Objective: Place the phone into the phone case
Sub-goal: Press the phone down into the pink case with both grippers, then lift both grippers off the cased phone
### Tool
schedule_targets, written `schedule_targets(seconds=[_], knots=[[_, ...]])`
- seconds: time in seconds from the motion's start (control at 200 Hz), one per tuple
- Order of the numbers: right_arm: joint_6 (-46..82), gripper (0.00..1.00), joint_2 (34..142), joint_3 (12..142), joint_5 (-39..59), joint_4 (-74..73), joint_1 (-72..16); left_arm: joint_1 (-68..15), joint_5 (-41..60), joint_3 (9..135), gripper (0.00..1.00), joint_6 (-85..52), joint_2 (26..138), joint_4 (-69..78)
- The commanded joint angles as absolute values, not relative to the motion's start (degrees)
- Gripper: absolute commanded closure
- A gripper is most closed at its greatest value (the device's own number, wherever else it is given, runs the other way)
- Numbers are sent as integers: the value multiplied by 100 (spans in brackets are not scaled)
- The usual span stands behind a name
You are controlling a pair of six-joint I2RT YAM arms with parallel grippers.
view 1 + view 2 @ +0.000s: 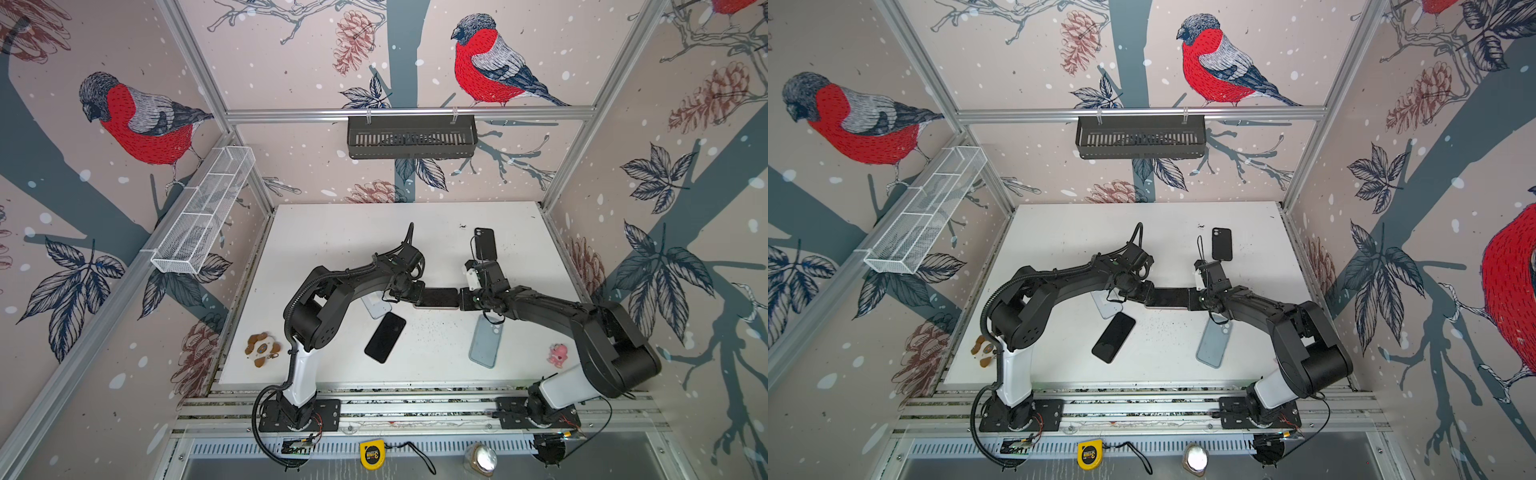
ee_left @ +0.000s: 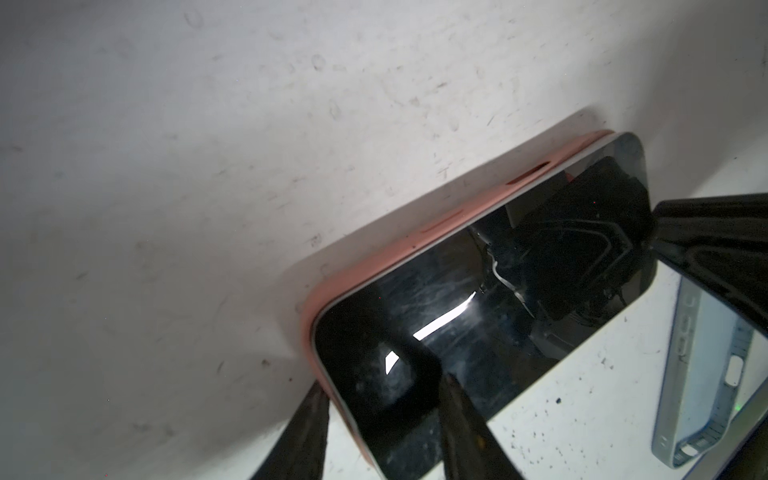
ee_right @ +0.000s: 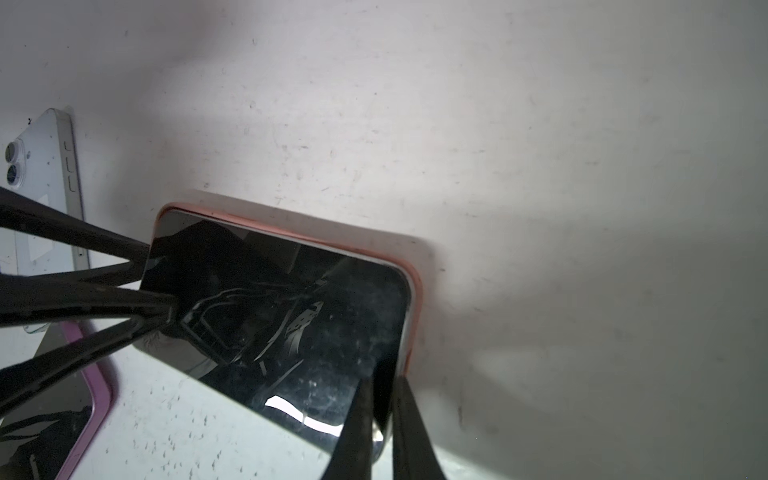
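The phone (image 2: 478,299) lies screen-up in the pink phone case (image 2: 399,253) mid-table, between both arms, so each end can be pressed home; the left gripper (image 2: 382,411) is part open over one short end, one finger on the glass, one outside the case; the right gripper (image 3: 380,399) pinches the opposite end; the near long edge appears unseated, presumably the reason for the two-ended work.

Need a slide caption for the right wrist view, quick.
Right gripper fingers pinch one end of the phone seated in its pink case; left gripper is part open over the opposite end.
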State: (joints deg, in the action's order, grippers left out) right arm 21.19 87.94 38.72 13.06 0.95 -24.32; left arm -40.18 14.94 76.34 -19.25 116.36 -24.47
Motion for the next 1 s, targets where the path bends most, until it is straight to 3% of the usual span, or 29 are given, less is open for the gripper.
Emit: schedule_targets(seconds=[0.0,0.05,0.1,0.245,0.485,0.705,0.991], knots=[[1907,57,8767,3925,1526,351,-2567,-4048,967,7475,57,-1764,11824,-3432],[1705,37,8600,3978,1233,493,-2629,-4020,944,7496,57,-1742,11809,-3470],[1482,25,8374,4001,1026,601,-2691,-3963,960,7500,57,-1711,11719,-3460],[1426,13,7933,4035,1004,448,-2773,-3695,1434,7431,54,-1650,11175,-3201],[1829,13,8528,4669,1137,729,-2328,-3423,2079,7431,53,-1746,10585,-3141],[2259,16,9614,5309,1814,823,-1720,-3723,2382,6208,55,-2199,9821,-2471],[2841,32,10197,5105,2443,274,-1704,-4087,1372,5845,73,-2240,9853,-2510]])
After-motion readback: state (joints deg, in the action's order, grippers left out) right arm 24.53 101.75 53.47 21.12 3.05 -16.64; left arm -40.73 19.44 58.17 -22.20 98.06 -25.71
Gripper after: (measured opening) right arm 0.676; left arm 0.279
